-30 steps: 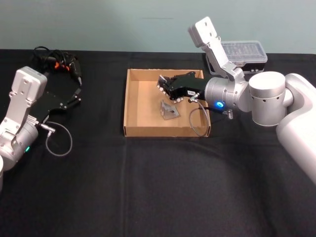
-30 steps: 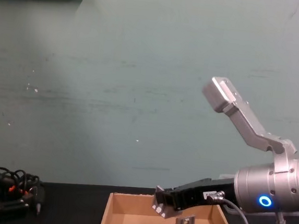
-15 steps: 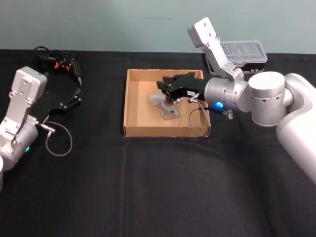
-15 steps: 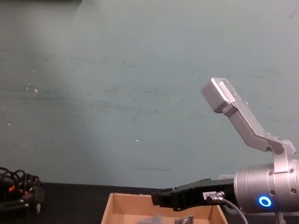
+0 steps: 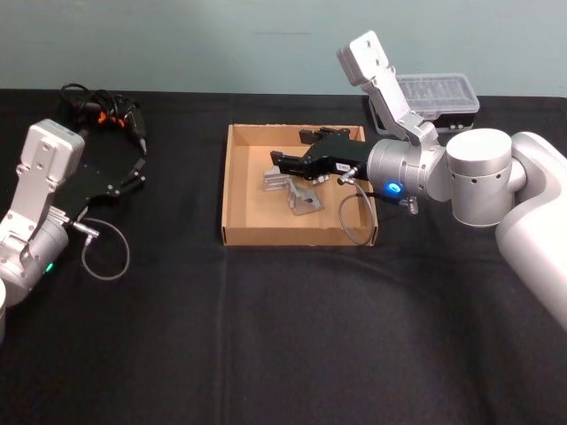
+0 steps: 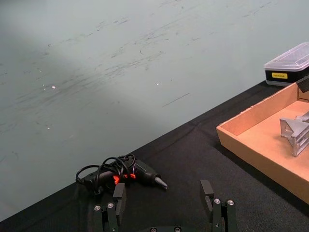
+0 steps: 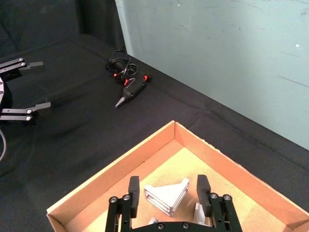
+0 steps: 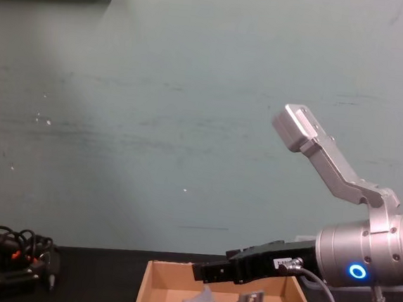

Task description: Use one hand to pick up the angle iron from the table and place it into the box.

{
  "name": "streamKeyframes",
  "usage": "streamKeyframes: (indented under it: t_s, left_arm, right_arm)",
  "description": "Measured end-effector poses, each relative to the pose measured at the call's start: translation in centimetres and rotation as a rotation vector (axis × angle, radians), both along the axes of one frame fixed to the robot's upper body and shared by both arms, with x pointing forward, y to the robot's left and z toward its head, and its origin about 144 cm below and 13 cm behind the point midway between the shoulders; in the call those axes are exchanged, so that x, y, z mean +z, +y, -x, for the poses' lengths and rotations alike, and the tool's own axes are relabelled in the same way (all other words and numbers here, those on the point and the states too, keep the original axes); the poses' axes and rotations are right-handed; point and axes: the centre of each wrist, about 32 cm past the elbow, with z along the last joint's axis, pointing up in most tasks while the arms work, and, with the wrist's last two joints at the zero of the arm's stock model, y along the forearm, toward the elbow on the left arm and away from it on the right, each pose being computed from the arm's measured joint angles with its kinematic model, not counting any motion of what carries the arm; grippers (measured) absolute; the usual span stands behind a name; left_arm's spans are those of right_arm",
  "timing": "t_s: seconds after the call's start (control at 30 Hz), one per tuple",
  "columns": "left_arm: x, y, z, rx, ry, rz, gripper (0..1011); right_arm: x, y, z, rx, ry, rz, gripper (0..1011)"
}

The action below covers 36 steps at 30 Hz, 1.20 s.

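Inside the box (image 5: 244, 186), two angle irons (image 5: 275, 180) are seen lying on the floor. The right claw (image 5: 282, 165) is held just above them, fingers spread. The left claw (image 6: 164, 203) is parked open at the table's (image 5: 283, 336) left side.

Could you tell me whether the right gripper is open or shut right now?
Open: the right gripper has its fingers spread above a metal bracket lying in the box.

box (image 8: 149, 282) cut off at chest view's bottom edge, second bracket (image 7: 200, 212) partly cut off there too
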Motion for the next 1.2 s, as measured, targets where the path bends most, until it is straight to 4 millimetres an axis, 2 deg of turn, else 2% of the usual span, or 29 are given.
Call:
streamKeyframes:
  t_s: [0.03,0.07,0.33,0.57,0.77,0.97,1.2]
  left_arm:
    - [0.0,0.0,0.0,0.0,0.0,0.0,1000]
    - [0.0,0.0,0.0,0.0,0.0,0.0,1000]
    - [0.0,0.0,0.0,0.0,0.0,0.0,1000]
    - [0.0,0.0,0.0,0.0,0.0,0.0,1000]
    - [0.0,0.0,0.0,0.0,0.0,0.0,1000]
    - [0.0,0.0,0.0,0.0,0.0,0.0,1000]
    - [0.0,0.0,0.0,0.0,0.0,0.0,1000]
  right_arm:
    - [0.0,0.0,0.0,0.0,0.0,0.0,738]
    - [0.0,0.0,0.0,0.0,0.0,0.0,791]
    - [0.3,-0.1,0.1,0.008,-0.014,-0.014,1000]
    - [0.9,-0.7,0.9,0.025,-0.055,-0.065,1002]
    - [1.4,-1.8,2.5,0.029,-0.115,-0.121,1002]
    - [1.4,-3.1,5.1,-0.005,-0.222,-0.161,1002]
    - [-0.8,-4.5,8.9,-0.097,-0.385,-0.199,1002]
